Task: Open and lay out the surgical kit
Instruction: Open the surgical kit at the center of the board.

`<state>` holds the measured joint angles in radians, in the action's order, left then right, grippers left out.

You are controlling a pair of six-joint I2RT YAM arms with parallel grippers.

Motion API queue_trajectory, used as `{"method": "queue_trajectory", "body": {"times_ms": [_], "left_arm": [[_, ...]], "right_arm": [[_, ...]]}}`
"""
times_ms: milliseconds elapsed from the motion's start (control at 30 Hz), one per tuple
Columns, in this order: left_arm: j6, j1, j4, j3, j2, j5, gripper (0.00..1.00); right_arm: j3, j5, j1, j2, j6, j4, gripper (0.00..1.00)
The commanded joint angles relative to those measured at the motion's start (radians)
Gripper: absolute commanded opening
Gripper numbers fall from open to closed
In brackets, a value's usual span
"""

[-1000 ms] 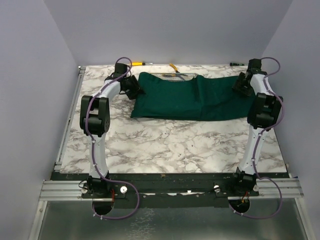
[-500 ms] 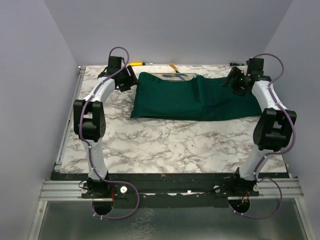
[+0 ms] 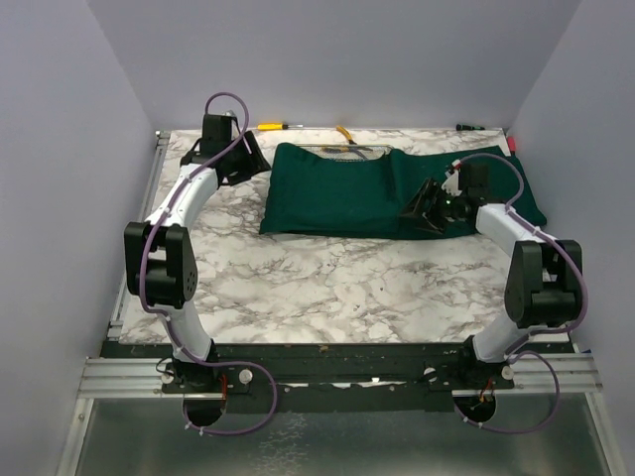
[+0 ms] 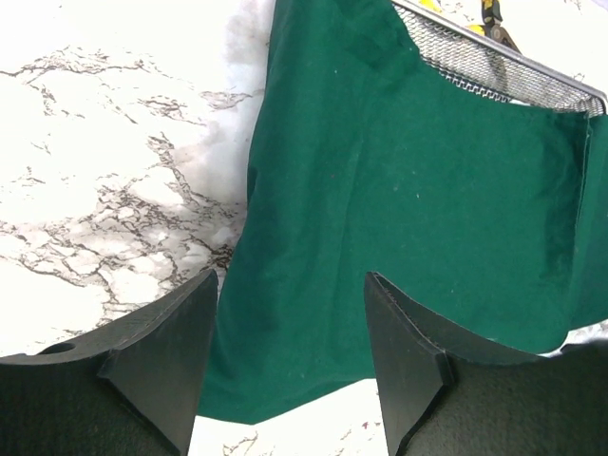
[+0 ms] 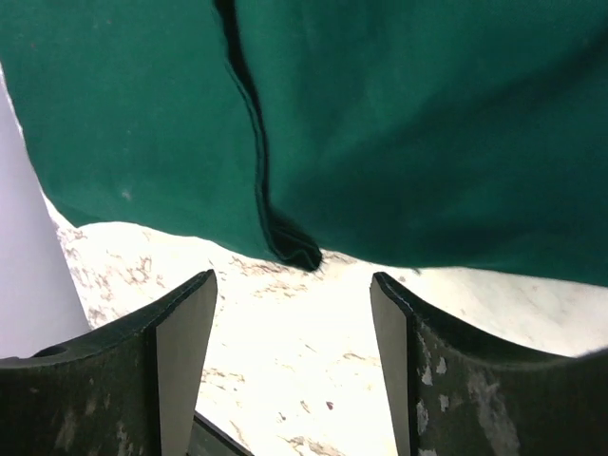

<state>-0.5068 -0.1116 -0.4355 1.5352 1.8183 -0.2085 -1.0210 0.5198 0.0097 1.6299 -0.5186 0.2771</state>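
Note:
The dark green cloth wrap (image 3: 367,193) lies spread over the far half of the marble table, covering most of the wire-mesh steel tray (image 3: 352,150), whose rim shows at the far edge and in the left wrist view (image 4: 494,66). My left gripper (image 3: 248,159) is open and empty, just off the cloth's left end (image 4: 399,209). My right gripper (image 3: 422,210) is open and empty, low over the cloth's near edge, facing a fold (image 5: 290,242) in the green cloth (image 5: 427,123). Clamps, tweezers and gauze are hidden.
A yellow-handled screwdriver (image 3: 273,126) and yellow-handled pliers (image 3: 344,134) lie at the table's far edge behind the tray; the pliers also show in the left wrist view (image 4: 494,19). Grey walls close in the left, back and right. A metal rail (image 3: 139,228) runs along the left edge.
My right arm swung from the cloth's far right end down and left to its near edge. My left arm drew back to the left, away from the cloth. The cloth's right end now lies uncovered.

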Motion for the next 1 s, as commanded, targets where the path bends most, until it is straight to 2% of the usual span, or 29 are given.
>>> {"method": "queue_trajectory", "body": {"times_ms": [0, 367, 600, 767, 833, 967], "left_arm": [[0.024, -0.005, 0.001, -0.033, -0.054, 0.009, 0.64], [-0.003, -0.006, 0.006, -0.089, -0.094, 0.020, 0.63], [0.005, -0.006, 0.007, -0.071, -0.084, 0.012, 0.63], [0.002, -0.006, 0.006, -0.056, -0.073, -0.001, 0.63], [-0.001, -0.006, 0.006, -0.050, -0.070, -0.011, 0.63], [-0.006, -0.006, 0.006, -0.027, -0.063, -0.039, 0.63]], "right_arm": [[-0.020, 0.031, 0.051, 0.036, -0.020, -0.101, 0.67], [-0.022, -0.011, 0.112, 0.066, -0.037, -0.084, 0.53], [0.014, -0.082, 0.113, 0.059, 0.017, -0.144, 0.57], [0.067, -0.005, 0.113, 0.066, 0.019, -0.228, 0.59], [0.089, 0.048, 0.113, 0.071, 0.002, -0.264, 0.53], [0.104, 0.178, 0.114, 0.079, -0.051, -0.330, 0.31]]}}
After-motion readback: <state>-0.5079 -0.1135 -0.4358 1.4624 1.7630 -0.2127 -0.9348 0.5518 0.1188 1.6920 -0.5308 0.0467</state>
